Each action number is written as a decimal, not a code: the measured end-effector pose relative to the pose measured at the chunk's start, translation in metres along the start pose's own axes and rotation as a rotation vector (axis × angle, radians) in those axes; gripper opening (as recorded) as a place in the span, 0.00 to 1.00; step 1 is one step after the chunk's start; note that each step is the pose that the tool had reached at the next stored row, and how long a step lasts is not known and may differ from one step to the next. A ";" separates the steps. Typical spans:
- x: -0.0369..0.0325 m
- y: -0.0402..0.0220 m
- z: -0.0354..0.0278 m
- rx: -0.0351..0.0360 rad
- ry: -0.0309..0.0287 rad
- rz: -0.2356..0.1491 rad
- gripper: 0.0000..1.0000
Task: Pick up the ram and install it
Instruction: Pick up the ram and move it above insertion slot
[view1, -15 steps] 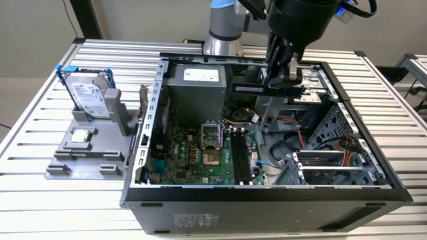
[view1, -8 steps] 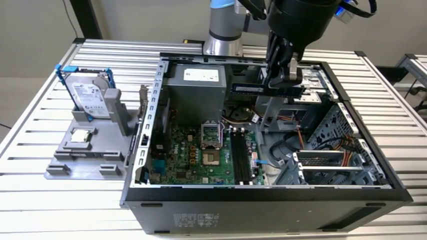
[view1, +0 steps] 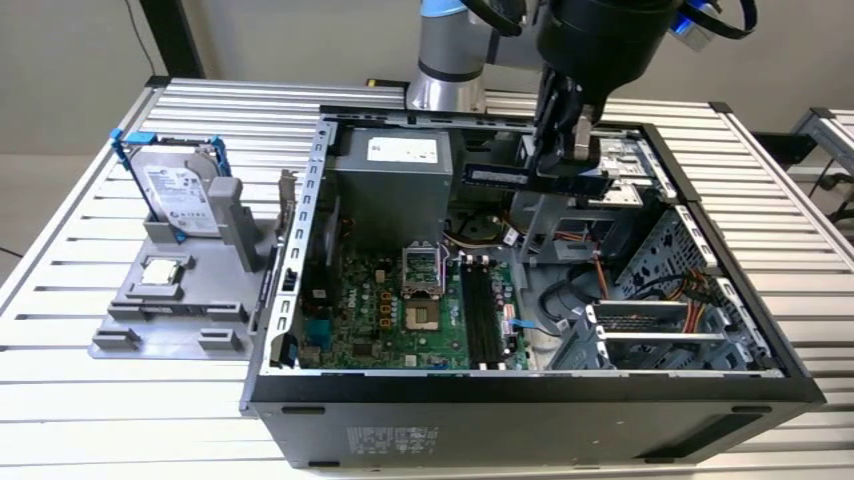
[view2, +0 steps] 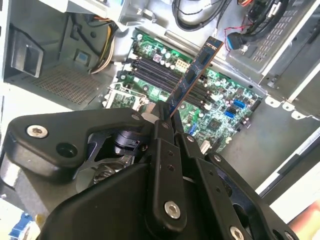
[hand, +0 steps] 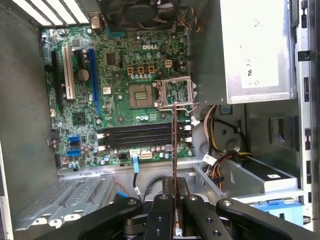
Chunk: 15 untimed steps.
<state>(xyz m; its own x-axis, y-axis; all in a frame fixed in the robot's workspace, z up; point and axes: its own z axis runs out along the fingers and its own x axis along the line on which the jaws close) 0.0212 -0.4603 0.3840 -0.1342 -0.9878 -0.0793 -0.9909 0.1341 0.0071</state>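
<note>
The ram (view1: 534, 179), a long dark blue-green stick, hangs level in the air above the open computer case (view1: 287, 300), over its back half. My gripper (view1: 562, 150) is shut on the stick from above. In the second wrist view the ram (view2: 196, 74) sticks out from between the closed fingers (view2: 161, 131) over the green motherboard (view2: 220, 100). The first wrist view has the ram (hand: 174, 150) edge-on as a thin line, above the black memory slots (hand: 140, 135). Those slots (view1: 483, 310) lie well below the stick, nearer the case's front.
A grey stand (view1: 167, 300) at the exterior view's left holds a hard drive in a blue frame (view1: 180, 190) and a small silver processor chip (view1: 160, 270). Inside the case are the power supply (view1: 387, 170), an open processor socket (view1: 420, 275), cables (view1: 574, 300) and a drive cage (view1: 667, 330).
</note>
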 end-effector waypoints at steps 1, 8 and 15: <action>0.0000 0.0000 0.0000 0.0008 0.0000 0.010 0.00; 0.0001 0.0000 0.0000 0.0072 -0.0006 0.090 0.00; 0.0002 0.0000 0.0001 0.0151 -0.0013 0.190 0.00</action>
<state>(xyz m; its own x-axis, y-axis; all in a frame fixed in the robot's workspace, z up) 0.0212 -0.4604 0.3839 -0.3186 -0.9446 -0.0793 -0.9477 0.3191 0.0071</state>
